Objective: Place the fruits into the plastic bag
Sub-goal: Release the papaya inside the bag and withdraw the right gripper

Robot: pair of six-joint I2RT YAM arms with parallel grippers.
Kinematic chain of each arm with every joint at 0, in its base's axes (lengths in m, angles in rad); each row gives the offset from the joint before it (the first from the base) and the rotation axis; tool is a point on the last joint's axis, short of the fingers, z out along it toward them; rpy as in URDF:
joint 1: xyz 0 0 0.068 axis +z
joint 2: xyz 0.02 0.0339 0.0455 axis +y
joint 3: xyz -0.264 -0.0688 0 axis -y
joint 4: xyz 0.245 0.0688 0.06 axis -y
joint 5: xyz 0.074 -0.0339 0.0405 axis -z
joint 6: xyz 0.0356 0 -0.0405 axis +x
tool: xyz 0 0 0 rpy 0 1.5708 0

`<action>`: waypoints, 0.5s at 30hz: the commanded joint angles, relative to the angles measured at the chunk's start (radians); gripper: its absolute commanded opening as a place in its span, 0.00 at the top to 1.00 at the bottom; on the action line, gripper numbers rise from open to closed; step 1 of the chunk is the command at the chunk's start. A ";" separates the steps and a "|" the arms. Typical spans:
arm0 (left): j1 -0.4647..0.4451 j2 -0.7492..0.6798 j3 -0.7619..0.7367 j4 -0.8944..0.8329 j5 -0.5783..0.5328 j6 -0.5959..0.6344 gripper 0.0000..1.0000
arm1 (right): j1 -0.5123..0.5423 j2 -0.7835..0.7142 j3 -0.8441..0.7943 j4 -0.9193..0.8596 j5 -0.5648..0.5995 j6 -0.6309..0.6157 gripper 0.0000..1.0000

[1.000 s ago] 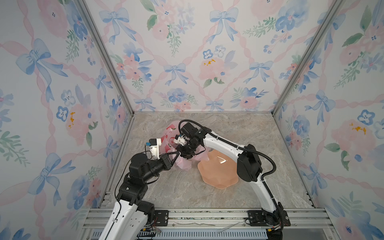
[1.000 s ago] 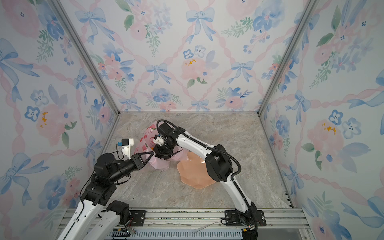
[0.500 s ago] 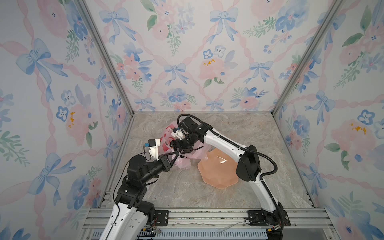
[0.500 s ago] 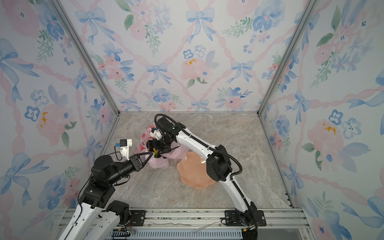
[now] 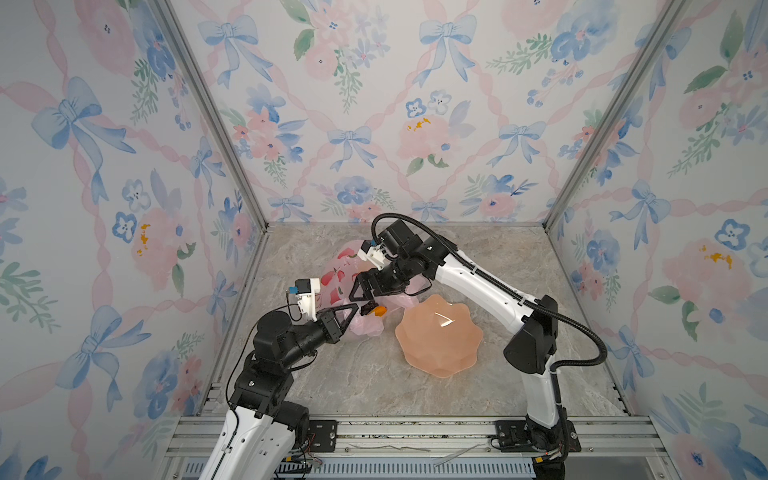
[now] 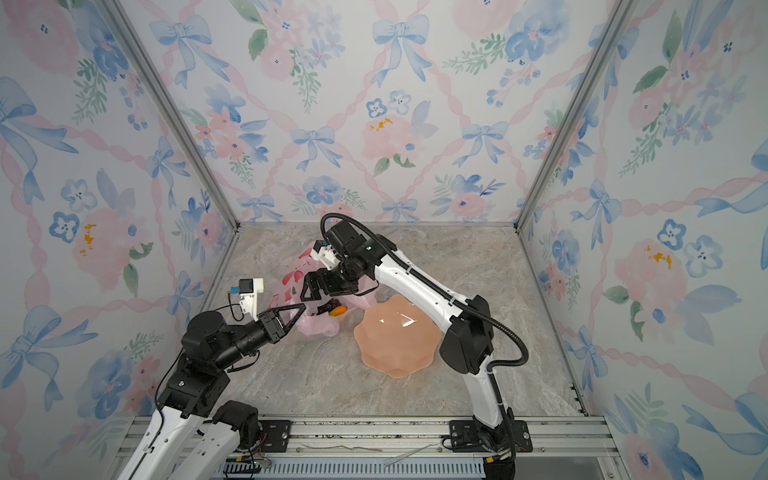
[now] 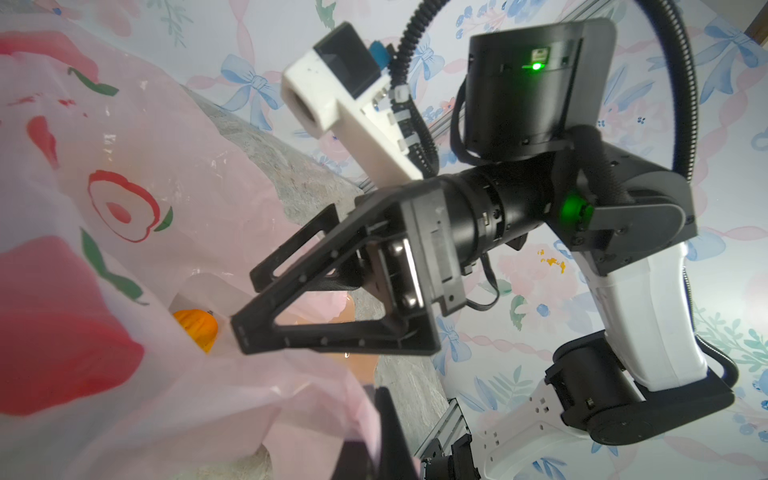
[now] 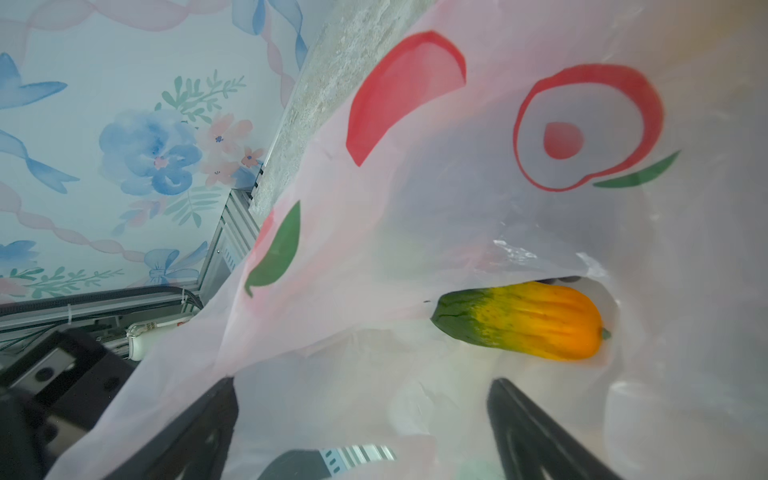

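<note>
- Fruits are not seen on the near table (image 5: 374, 386), and none is seen in the peach bowl (image 5: 436, 349), which stands just beside the bag. The task is therefore judged to be close to its end.
- Next, the left gripper (image 5: 355, 307) is found at the near edge of the plastic bag (image 5: 337, 274). Its jaws are closed, and the thin film seems to be pinched between them, so that the mouth is held up.
- Just to the right of it, the papaya (image 8: 523, 320) lies on its side inside the bag, near the mouth, and is touched by no finger.
- Close to the papaya, the right gripper (image 7: 245, 305) is seen at the bag's opening, with its jaws wide apart and nothing between them.
- Farther back, the rest of the bag lies crumpled on the table. Other fruits cannot be made out clearly through the film.
- The step in hand is judged to be the release and the taking out of the right gripper. It is done well if the jaws are held apart until the film is cleared, so that no plastic is caught, and if the path is drawn straight back along the arm.
- The left hold should be firm and raised, because the papaya is near the opening and could roll out.
</note>
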 commanded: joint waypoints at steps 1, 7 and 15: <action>-0.004 -0.015 -0.011 0.028 0.004 0.015 1.00 | -0.017 -0.084 -0.045 -0.039 0.066 -0.040 0.04; -0.005 -0.019 -0.014 0.030 0.002 0.014 1.00 | -0.018 -0.183 -0.110 -0.116 0.226 -0.109 0.04; -0.004 -0.019 -0.018 0.028 0.002 0.013 1.00 | -0.008 -0.225 -0.234 -0.219 0.488 -0.199 0.04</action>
